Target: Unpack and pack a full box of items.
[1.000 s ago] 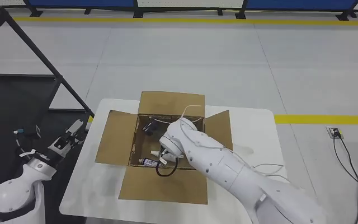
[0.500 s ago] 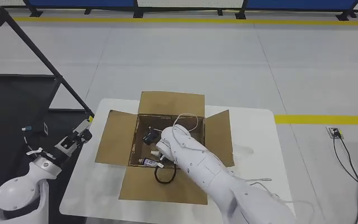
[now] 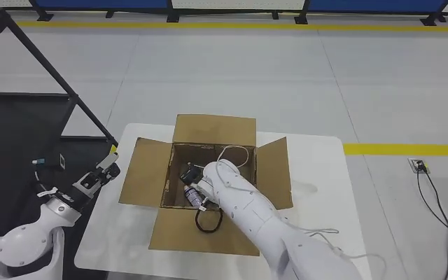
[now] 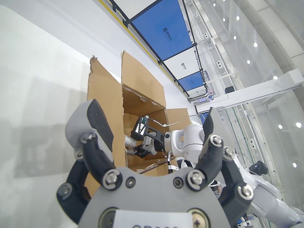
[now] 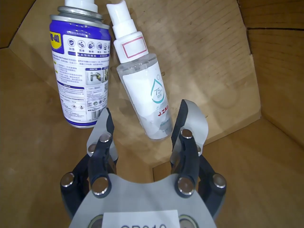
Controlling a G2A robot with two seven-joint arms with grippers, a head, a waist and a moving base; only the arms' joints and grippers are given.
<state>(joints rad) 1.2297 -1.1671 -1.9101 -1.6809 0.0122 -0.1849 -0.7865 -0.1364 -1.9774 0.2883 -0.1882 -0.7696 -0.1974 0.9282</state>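
The right arm bends down from above the worktop (image 3: pixel 318 164) into the open cardboard box (image 3: pixel 213 129), its wrist below the rim and its right pincer (image 5: pixel 146 110) aimed at the box floor. The pincer's two fingers (image 5: pixel 108 119) are spread wide. The base end of the spray bottle (image 5: pixel 142 81) lies in the space between them, with a gap showing on each side, so nothing is gripped.

The left arm is off the worktop's left edge, well apart from the box. Its left pincer (image 4: pixel 153 110) is raised and pointed toward the box's left flap. This pincer also stands wide open and holds nothing.

There is one box, near the middle of the worktop, with all four flaps folded outward. Two items are visible inside it (both lying flat on the cardboard floor). One is a blue spray can (image 5: pixel 80 72) with a white cap. The other is the clear spray bottle, with a white pump head and a white label. They lie just beside each other, lengthwise and nearly parallel, with their nozzles pointing the same way, away from the right pincer. Their sides do not touch. The can lies just outside one finger of the right pincer, beside a side wall of the box.
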